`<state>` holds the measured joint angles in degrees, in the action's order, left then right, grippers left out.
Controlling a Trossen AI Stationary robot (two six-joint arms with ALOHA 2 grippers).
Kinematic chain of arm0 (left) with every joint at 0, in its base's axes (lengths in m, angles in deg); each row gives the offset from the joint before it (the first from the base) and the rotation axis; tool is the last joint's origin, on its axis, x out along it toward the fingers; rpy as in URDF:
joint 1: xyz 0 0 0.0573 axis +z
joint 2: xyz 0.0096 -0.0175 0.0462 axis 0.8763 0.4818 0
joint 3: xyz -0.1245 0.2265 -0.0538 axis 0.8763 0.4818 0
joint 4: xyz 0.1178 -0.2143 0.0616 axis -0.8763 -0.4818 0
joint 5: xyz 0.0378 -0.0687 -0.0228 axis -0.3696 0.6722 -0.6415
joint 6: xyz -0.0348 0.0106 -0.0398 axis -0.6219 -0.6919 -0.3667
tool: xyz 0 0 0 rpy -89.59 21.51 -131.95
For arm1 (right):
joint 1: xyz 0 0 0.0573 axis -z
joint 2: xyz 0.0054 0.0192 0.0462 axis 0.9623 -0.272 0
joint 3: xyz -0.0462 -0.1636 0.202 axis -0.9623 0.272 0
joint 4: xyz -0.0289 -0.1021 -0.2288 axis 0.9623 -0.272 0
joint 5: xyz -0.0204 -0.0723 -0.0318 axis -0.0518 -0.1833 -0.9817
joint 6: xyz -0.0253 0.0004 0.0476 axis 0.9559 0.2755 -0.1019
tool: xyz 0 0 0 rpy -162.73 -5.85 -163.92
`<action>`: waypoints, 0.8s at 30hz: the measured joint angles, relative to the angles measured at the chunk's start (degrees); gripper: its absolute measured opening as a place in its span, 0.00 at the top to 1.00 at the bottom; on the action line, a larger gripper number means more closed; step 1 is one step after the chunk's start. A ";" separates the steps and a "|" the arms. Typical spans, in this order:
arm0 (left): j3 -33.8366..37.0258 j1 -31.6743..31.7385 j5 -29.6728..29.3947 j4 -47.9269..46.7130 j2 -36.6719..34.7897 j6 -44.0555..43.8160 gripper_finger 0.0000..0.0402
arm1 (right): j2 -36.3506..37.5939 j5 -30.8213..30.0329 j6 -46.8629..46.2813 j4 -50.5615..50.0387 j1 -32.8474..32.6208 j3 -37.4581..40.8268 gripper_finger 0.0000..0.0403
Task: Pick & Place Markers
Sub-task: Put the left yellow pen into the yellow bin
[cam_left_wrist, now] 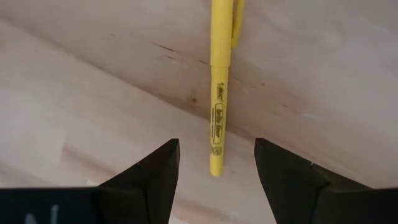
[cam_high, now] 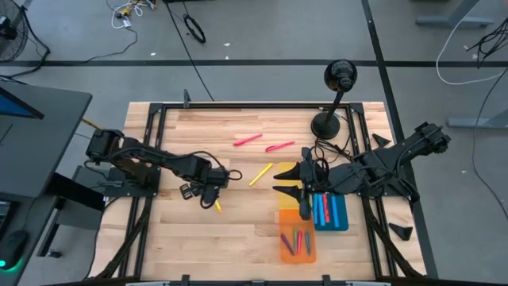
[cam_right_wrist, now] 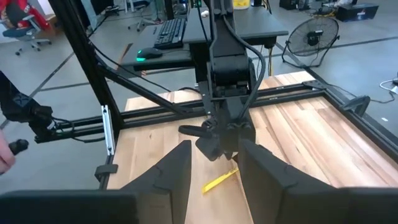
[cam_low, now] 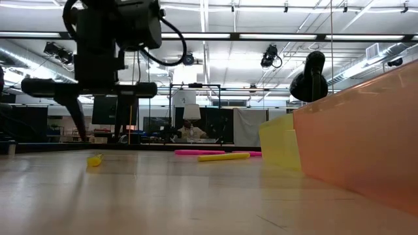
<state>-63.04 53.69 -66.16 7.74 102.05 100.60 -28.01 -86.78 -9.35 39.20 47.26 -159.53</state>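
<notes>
A yellow marker (cam_left_wrist: 217,93) lies flat on the wooden table, also seen as a yellow marker (cam_high: 217,205) in the high view and low on the boards (cam_low: 95,159). My left gripper (cam_left_wrist: 216,143) is open above it, pointing down, with one finger on each side of the marker's near end and touching nothing. Farther right lie another yellow marker (cam_high: 260,173) and two pink markers (cam_high: 248,140) (cam_high: 279,147). My right gripper (cam_high: 283,179) is open at the left edge of the yellow tray (cam_high: 287,211).
An orange tray (cam_high: 309,253) holds several markers and a blue tray (cam_high: 341,214) holds red and blue ones, both at the table's right near side. A black lamp stand (cam_high: 327,123) sits at the far right. A yellow marker and two pink markers lie between the arms.
</notes>
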 joint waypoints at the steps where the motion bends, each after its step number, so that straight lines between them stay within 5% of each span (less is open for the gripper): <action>1: 0.70 0.15 0.25 0.88 0.01 0.80 0.46 | 0.00 -0.01 -0.28 -0.14 0.00 0.00 0.67; 24: 6.30 7.66 10.19 8.53 3.29 9.47 0.50 | 0.00 0.01 -4.97 -0.71 0.00 0.00 0.67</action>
<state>-56.75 61.35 -55.97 16.27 105.33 110.07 -28.01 -86.77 -14.33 38.49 47.26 -159.53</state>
